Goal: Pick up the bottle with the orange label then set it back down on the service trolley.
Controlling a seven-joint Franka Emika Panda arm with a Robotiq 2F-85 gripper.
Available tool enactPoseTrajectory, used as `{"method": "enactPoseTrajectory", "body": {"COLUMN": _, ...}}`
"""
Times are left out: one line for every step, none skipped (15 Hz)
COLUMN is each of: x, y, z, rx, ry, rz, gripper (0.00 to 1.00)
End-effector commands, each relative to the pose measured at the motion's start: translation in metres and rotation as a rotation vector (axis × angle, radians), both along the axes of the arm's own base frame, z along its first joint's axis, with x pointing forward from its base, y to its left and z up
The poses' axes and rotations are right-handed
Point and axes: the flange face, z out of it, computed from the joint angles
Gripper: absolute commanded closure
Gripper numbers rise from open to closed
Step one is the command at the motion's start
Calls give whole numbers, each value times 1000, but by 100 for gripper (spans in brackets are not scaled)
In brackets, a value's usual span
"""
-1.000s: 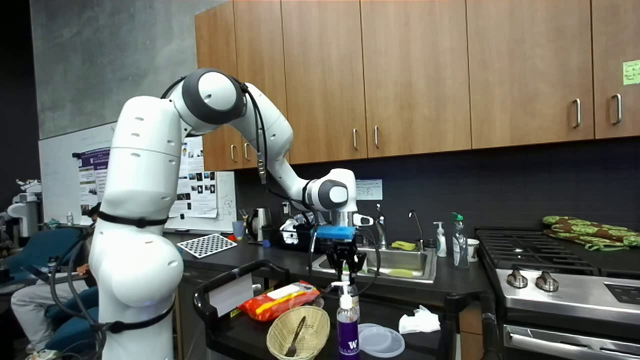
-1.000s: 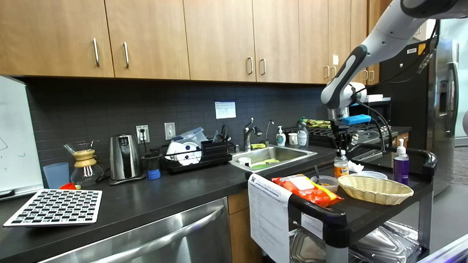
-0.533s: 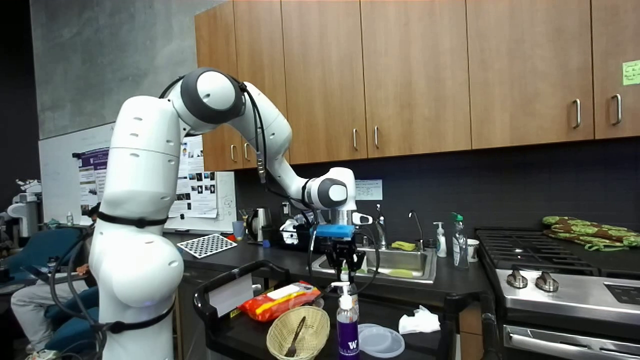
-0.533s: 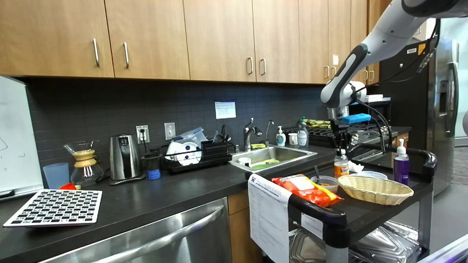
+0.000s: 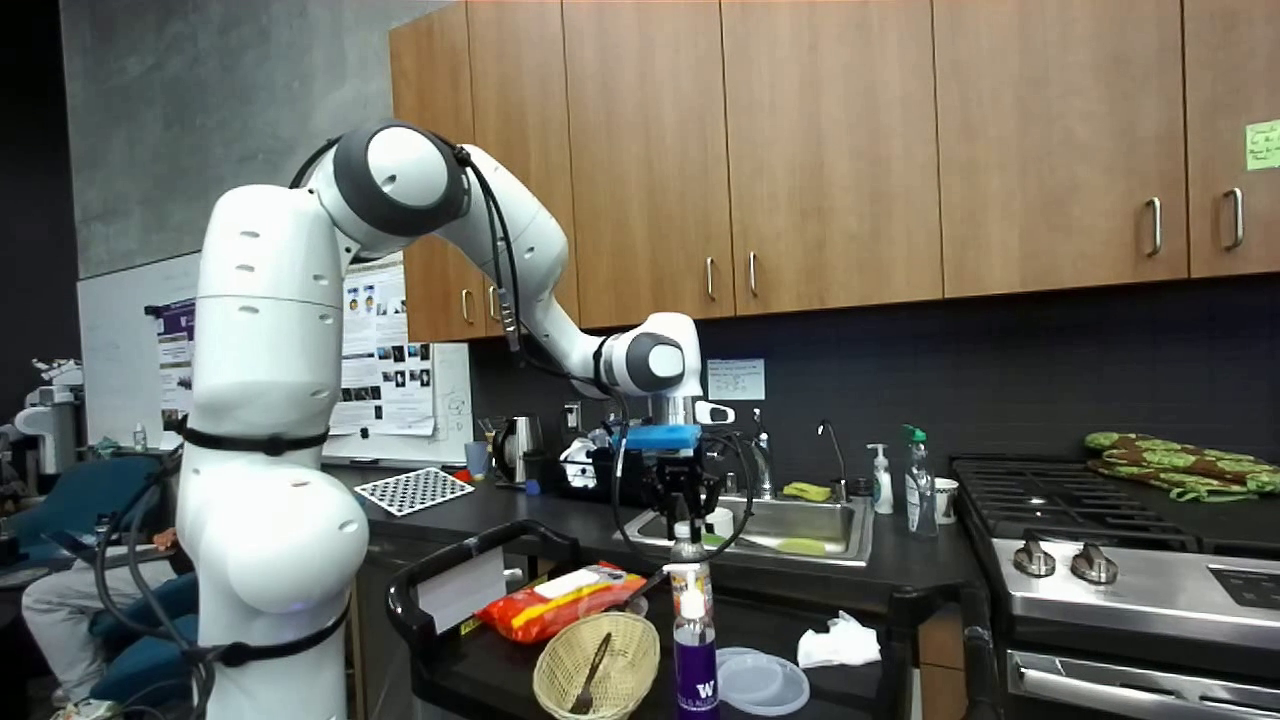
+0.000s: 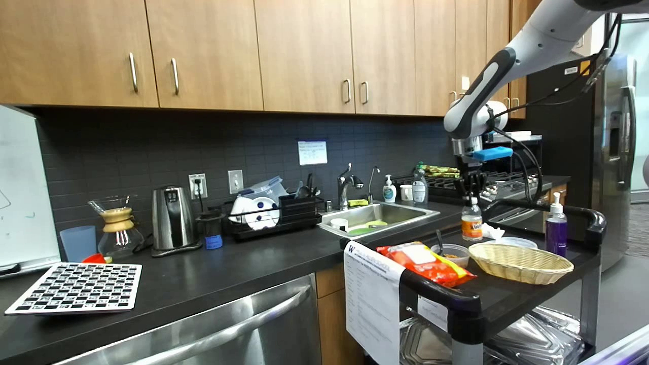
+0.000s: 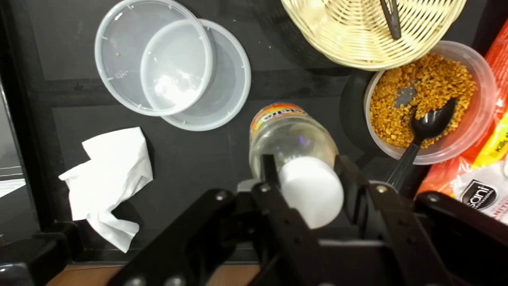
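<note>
The bottle with the orange label (image 6: 472, 226) hangs upright in my gripper (image 6: 470, 195), its base seemingly just above the service trolley (image 6: 502, 291). In the wrist view the gripper (image 7: 304, 167) is shut on the bottle's (image 7: 291, 137) upper part, one finger on each side of the white cap. Part of the orange label shows beyond the shoulder there. From another side, in an exterior view, a pump bottle (image 5: 696, 670) with a purple label hides the lower part of the bottle (image 5: 688, 548).
Around it on the trolley are a wicker basket (image 6: 522, 263), a red bag (image 6: 426, 263), a tub (image 7: 440, 158) of crumbs with a spoon, clear lids (image 7: 234, 79) and a white tissue (image 7: 115, 171). Behind lies the counter's sink (image 6: 377, 220).
Over the last half second the gripper has risen a little with the bottle, also shifting slightly left in an exterior view. Before that the arm stood almost still. Other objects stay put.
</note>
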Motion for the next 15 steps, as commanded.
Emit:
{"method": "enactPoseTrajectory", "body": {"x": -11, "y": 11, "z": 23, "rx": -14, "ry": 8, "rz": 13, "gripper": 85}}
{"method": "enactPoseTrajectory", "body": {"x": -12, "y": 14, "z": 28, "rx": -16, "ry": 10, "rz": 18, "gripper": 85}}
{"method": "enactPoseTrajectory", "body": {"x": -13, "y": 17, "z": 33, "rx": -16, "ry": 15, "rz": 25, "gripper": 85}}
{"method": "enactPoseTrajectory", "body": {"x": -13, "y": 20, "z": 38, "rx": -17, "ry": 22, "rz": 32, "gripper": 85}}
{"method": "enactPoseTrajectory", "body": {"x": -15, "y": 23, "z": 42, "rx": -18, "ry": 29, "rz": 37, "gripper": 85}}
{"method": "enactPoseTrajectory", "body": {"x": -17, "y": 26, "z": 47, "rx": -18, "ry": 44, "rz": 45, "gripper": 85}}
{"method": "enactPoseTrajectory", "body": {"x": -19, "y": 29, "z": 51, "rx": -15, "ry": 55, "rz": 53, "gripper": 85}}
{"method": "enactPoseTrajectory", "body": {"x": -21, "y": 31, "z": 55, "rx": -18, "ry": 69, "rz": 57, "gripper": 85}}
{"method": "enactPoseTrajectory", "body": {"x": -24, "y": 33, "z": 59, "rx": -22, "ry": 81, "rz": 61, "gripper": 85}}
{"method": "enactPoseTrajectory", "body": {"x": -27, "y": 34, "z": 63, "rx": -22, "ry": 94, "rz": 66, "gripper": 85}}
{"method": "enactPoseTrajectory", "body": {"x": -30, "y": 36, "z": 67, "rx": -25, "ry": 108, "rz": 67, "gripper": 85}}
{"method": "enactPoseTrajectory", "body": {"x": -33, "y": 37, "z": 71, "rx": -26, "ry": 121, "rz": 71, "gripper": 85}}
{"method": "enactPoseTrajectory", "body": {"x": -36, "y": 37, "z": 74, "rx": -25, "ry": 138, "rz": 76, "gripper": 85}}
{"method": "enactPoseTrajectory", "body": {"x": -40, "y": 38, "z": 77, "rx": -23, "ry": 154, "rz": 77, "gripper": 85}}
{"method": "enactPoseTrajectory", "body": {"x": -44, "y": 38, "z": 79, "rx": -20, "ry": 172, "rz": 78, "gripper": 85}}
